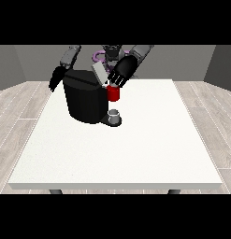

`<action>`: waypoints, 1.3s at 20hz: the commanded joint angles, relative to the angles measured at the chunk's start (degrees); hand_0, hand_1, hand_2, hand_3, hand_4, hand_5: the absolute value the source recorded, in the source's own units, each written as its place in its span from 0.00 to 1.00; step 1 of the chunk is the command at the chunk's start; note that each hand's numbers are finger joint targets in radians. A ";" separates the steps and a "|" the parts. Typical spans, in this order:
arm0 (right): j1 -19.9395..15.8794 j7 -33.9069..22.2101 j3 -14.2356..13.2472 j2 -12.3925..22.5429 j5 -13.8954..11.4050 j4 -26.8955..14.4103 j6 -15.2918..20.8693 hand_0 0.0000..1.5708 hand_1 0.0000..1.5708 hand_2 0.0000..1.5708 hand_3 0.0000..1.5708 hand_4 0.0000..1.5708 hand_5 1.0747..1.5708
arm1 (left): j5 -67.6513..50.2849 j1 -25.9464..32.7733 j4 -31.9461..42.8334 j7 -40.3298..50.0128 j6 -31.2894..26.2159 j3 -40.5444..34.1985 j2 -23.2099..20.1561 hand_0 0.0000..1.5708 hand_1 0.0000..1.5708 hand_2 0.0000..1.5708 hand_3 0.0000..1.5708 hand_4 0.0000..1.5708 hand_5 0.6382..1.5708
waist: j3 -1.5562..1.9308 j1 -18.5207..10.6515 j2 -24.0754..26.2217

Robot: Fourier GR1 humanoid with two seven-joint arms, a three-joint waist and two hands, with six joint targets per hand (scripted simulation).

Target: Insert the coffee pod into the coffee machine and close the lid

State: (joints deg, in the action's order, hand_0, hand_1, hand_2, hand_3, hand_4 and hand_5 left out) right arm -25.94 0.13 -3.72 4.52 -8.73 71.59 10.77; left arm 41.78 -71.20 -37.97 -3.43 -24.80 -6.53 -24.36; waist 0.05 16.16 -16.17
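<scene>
Coffee pod: you cannot make it out for certain. A grey thing [114, 115] stands on the machine's base plate below the red thing; whether that is the pod or a cup cannot be told.
Coffee machine [85, 99]: black body at the back of the desk [135, 154], a little left of centre, its grey lid [99, 72] tilted up and open.
Red thing at the machine [113, 94]: sits at the front, just under the lid.
Hand at the view's right [121, 71]: hovers above the red thing, just beside the raised lid, fingers pointing down. You cannot tell how far they are spread or whether they hold anything.
Hand at the view's left [56, 78]: hangs behind the machine's far corner, fingers straight and empty.
Step in hand: judged to be work at the pod slot, lid not yet closed.
Technique: keep the descent vertical over the slot, stay off the lid's edge, and press the lid down only once the slot is filled.
</scene>
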 commanded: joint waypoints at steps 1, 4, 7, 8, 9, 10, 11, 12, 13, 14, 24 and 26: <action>-0.36 -0.21 0.45 0.11 -0.27 0.69 -0.21 0.00 0.00 0.00 0.00 0.00 1.00 | -0.59 -1.09 1.55 -0.70 -1.71 -0.81 -0.87 0.76 0.76 0.79 0.76 0.28 1.00 | -0.04 0.86 -0.51; -0.91 0.61 -0.58 0.43 -0.24 -0.96 0.51 0.00 0.00 0.00 0.00 0.00 1.00 | 1.07 -0.25 0.33 -0.27 1.18 0.90 1.60 0.74 0.74 0.79 0.76 0.27 1.00 | -0.03 -0.07 -1.27; 0.64 2.64 0.00 -0.35 0.51 -0.21 -0.42 0.00 0.00 0.00 0.00 0.00 1.00 | 0.46 -2.30 1.09 -1.38 0.10 -1.03 -2.47 0.77 0.77 0.80 0.76 0.26 1.00 | -0.02 1.23 -2.61; -1.46 0.96 0.83 -1.11 -0.93 -0.80 1.08 0.00 0.00 0.00 0.00 0.00 1.00 | 0.54 -4.05 1.37 1.72 -0.08 -0.57 0.33 0.77 0.77 0.80 0.76 0.27 1.00 | -0.02 1.33 -1.96; -1.56 -1.75 1.53 -0.10 -1.06 0.95 -0.32 0.00 0.00 0.00 0.00 0.00 1.00 | 0.80 -2.14 1.42 -1.17 2.83 -1.09 -0.84 0.78 0.78 0.80 0.76 0.26 1.00 | -0.05 1.74 -2.45; 1.03 0.82 -0.10 0.99 0.36 1.44 -1.06 0.00 0.00 0.00 0.00 0.00 1.00 | 0.48 0.64 1.01 -5.20 2.19 -1.09 -2.69 0.78 0.78 0.81 0.77 0.25 1.00 | -0.05 1.14 -2.02; -0.48 1.34 -0.90 2.24 0.11 -0.99 -1.46 0.00 0.00 0.00 0.00 0.00 1.00 | 0.67 -2.29 0.78 -2.00 -0.11 -0.59 -1.98 0.78 0.78 0.80 0.77 0.24 1.00 | -0.02 0.37 -1.47; 0.26 -1.06 1.30 -0.01 -1.58 2.04 0.78 0.00 0.00 0.00 0.00 0.00 1.00 | 0.92 0.14 1.96 -3.61 2.11 -0.71 -1.44 0.77 0.77 0.79 0.76 0.23 1.00 | -0.05 1.31 -0.83; -1.47 -0.55 0.55 0.02 -1.16 0.59 0.87 0.00 0.00 0.00 0.00 0.09 1.00 | 1.10 -1.10 1.24 -1.64 3.98 -0.57 0.85 0.77 0.77 0.79 0.77 0.23 1.00 | -0.04 1.18 -2.05; -1.15 -2.10 -0.53 2.61 -0.53 1.72 -0.91 0.00 0.00 0.00 0.00 0.00 1.00 | 1.55 0.93 1.49 -5.22 2.84 -0.06 -1.69 0.77 0.77 0.79 0.76 0.22 1.00 | -0.05 0.74 -1.30; -0.46 -0.76 0.66 0.20 -0.99 0.79 0.31 0.00 0.00 0.00 0.00 0.00 1.00 | 4.87 -1.25 1.41 -4.73 4.87 1.61 -3.07 0.77 0.77 0.78 0.70 0.00 1.00 | -0.04 0.83 -1.89; -1.53 -0.03 0.23 0.79 0.12 1.57 -1.03 0.00 0.00 0.00 0.00 0.00 1.00 | 7.06 -1.98 1.32 -4.66 6.64 2.85 -4.10 0.77 0.77 0.78 0.70 0.00 1.00 | -0.03 2.51 -3.60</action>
State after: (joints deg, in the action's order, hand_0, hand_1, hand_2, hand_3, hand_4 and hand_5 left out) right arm -26.48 0.33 -3.68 5.24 -8.78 72.38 10.10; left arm 46.36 -72.92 -36.85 -7.55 -19.81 -5.26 -27.49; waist 0.02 17.83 -18.70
